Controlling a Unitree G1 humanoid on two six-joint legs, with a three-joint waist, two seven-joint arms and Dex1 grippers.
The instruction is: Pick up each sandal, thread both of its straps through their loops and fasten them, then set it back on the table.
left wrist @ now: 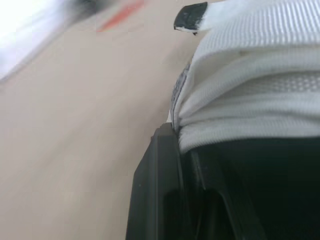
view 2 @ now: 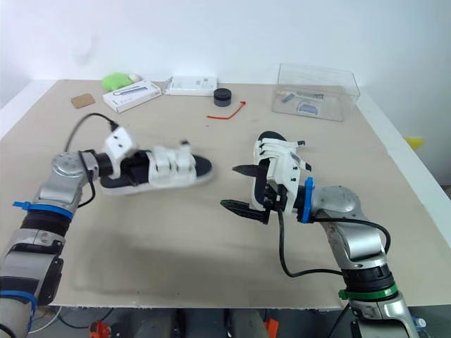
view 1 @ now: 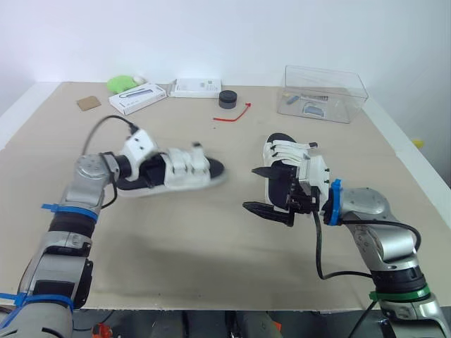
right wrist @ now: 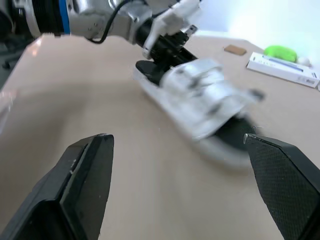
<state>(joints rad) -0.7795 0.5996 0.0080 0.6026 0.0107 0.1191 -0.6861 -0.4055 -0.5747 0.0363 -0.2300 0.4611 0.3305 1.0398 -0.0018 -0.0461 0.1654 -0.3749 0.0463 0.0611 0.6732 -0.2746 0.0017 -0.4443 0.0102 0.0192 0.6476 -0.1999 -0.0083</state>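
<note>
My left gripper is shut on the heel end of a sandal with white straps and a black sole, holding it just above the table at the left; the sandal looks blurred. In the left wrist view its white strap lies right against a black finger. The second sandal rests on the table at centre right, straps loose. My right gripper is just in front of it, open wide with nothing between its fingers, and faces the held sandal.
At the back stand a clear plastic box, a black round item, a red tie, two white boxes, a green object and a brown square. The table's front edge is near.
</note>
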